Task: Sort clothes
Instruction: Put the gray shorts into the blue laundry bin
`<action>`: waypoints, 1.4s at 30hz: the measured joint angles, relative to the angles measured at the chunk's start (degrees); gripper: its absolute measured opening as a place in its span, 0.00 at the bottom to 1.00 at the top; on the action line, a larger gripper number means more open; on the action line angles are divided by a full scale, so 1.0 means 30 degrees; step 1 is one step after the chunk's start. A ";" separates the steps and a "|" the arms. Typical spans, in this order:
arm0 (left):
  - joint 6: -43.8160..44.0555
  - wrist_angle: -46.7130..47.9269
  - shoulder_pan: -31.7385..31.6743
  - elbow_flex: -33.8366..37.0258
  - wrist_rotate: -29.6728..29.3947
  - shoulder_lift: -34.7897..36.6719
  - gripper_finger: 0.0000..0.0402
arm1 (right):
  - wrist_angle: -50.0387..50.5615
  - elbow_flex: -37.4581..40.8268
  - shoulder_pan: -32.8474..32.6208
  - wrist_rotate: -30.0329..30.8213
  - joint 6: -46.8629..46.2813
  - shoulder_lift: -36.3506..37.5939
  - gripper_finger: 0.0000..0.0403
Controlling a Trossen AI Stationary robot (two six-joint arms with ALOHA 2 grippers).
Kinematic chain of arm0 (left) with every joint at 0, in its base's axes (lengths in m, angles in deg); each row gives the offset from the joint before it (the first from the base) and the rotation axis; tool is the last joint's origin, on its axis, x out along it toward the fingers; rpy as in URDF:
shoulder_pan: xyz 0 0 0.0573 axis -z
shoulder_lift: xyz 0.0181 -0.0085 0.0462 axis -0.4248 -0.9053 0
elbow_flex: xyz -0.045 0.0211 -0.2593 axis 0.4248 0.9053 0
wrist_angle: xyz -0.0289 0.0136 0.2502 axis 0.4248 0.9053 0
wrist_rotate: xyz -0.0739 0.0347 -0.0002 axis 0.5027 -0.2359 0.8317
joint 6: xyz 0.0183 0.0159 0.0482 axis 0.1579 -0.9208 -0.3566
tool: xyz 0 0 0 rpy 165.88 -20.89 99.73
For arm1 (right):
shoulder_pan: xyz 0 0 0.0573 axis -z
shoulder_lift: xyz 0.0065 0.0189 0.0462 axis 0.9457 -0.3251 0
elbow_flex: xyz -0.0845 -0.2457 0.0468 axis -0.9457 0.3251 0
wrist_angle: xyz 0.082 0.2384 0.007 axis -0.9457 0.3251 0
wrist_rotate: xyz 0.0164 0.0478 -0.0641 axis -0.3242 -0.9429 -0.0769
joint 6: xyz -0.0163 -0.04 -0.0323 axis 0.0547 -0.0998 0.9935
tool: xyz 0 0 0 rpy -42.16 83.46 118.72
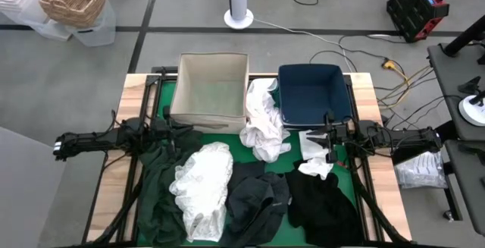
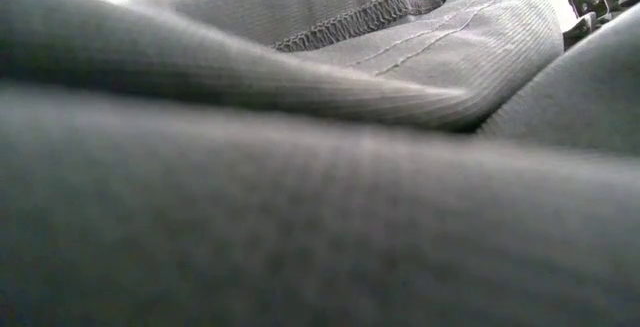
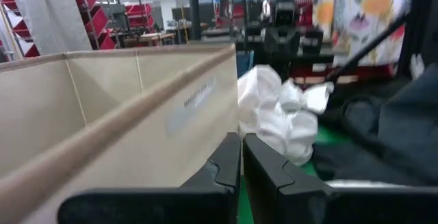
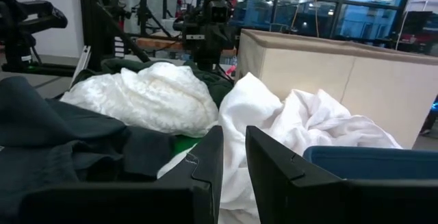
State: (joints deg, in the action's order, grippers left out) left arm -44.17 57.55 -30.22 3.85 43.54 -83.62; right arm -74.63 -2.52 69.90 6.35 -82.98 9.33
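While the left hand (image 1: 184, 130) sits nearly shut beside the beige fabric box (image 1: 210, 89), the right hand (image 1: 322, 138), narrowly parted, hovers over a small white garment (image 1: 315, 155). Black clothes (image 1: 322, 202), lacy white (image 1: 201, 187) and dark green (image 1: 159, 180) pieces crowd the lower frame; dark fabric (image 2: 300, 187) blocks the low view.

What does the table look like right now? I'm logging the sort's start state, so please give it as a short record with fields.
beige fabric box: far side of the table, left of centre, no garment seen inside
navy blue bin: right of the box, looks empty
white garments: one draped between the bins, a lacy one near the front, a small one by the right gripper
black garments: front right
dark green garment: front left
left gripper: shut, beside the box
right gripper: narrowly open, holding nothing
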 joint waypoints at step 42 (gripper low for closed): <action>0.3128 0.6734 0.0000 -1.3862 0.3532 -0.3382 0.00 | -0.0420 -1.0537 0.0007 0.3081 -0.4299 -0.6274 0.14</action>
State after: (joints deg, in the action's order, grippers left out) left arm -34.78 77.75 -30.22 -37.74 54.14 -93.77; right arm -75.90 -34.13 69.92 15.59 -95.88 -9.50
